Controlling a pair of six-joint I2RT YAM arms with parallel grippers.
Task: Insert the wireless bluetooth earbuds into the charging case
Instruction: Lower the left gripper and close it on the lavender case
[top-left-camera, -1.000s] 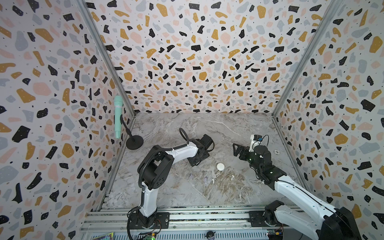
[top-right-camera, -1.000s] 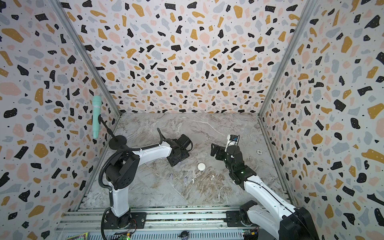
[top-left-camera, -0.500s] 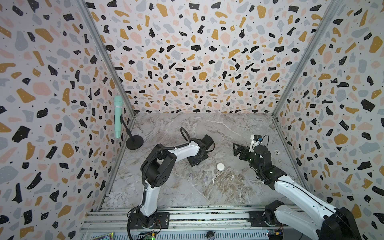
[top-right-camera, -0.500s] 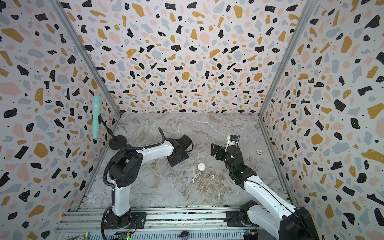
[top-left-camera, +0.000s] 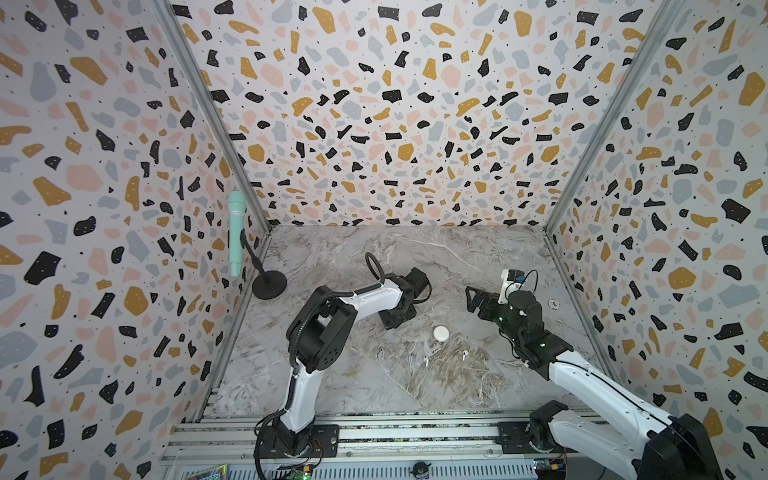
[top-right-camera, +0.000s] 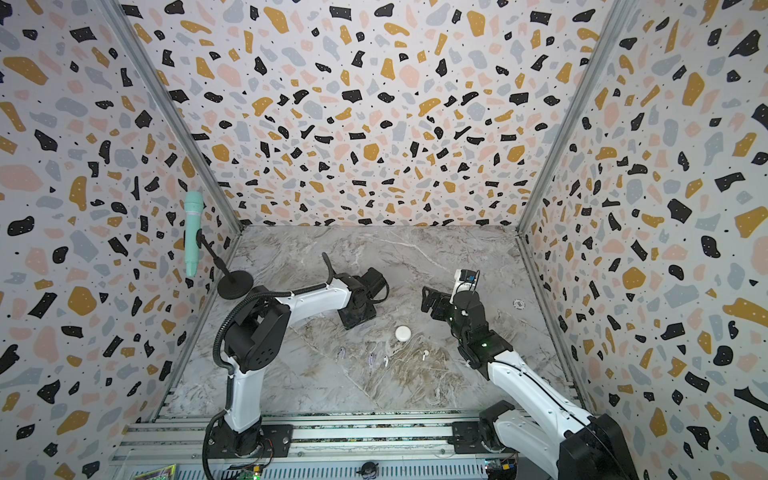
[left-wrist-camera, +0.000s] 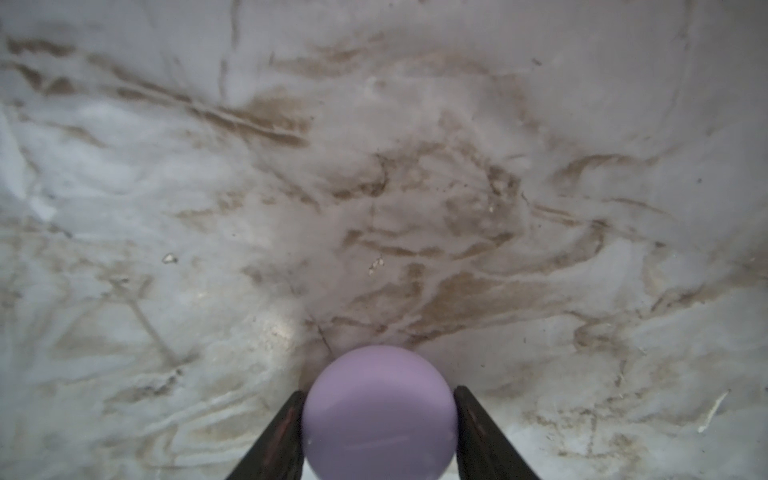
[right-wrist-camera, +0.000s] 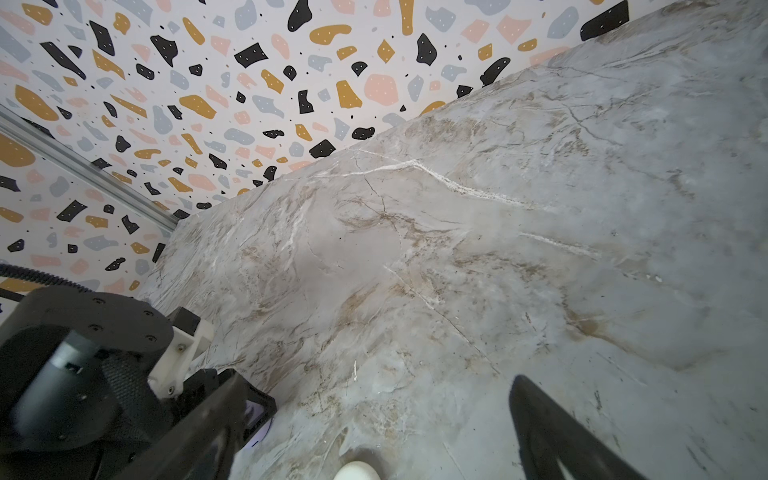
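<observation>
On marble table, left hand clasping lavender case, right hand wide open.

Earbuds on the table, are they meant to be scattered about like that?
They do look strewn: two lavender earbuds and two white earbuds lie loose on the table, outside the round white case. Nothing looks broken.

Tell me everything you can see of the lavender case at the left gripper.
The lavender charging case is a smooth, matte, round plastic dome with no opening showing, resting on the marble table. The left gripper straddles it, dark fingers seemingly touching both sides. In both top views the gripper hides it.
</observation>
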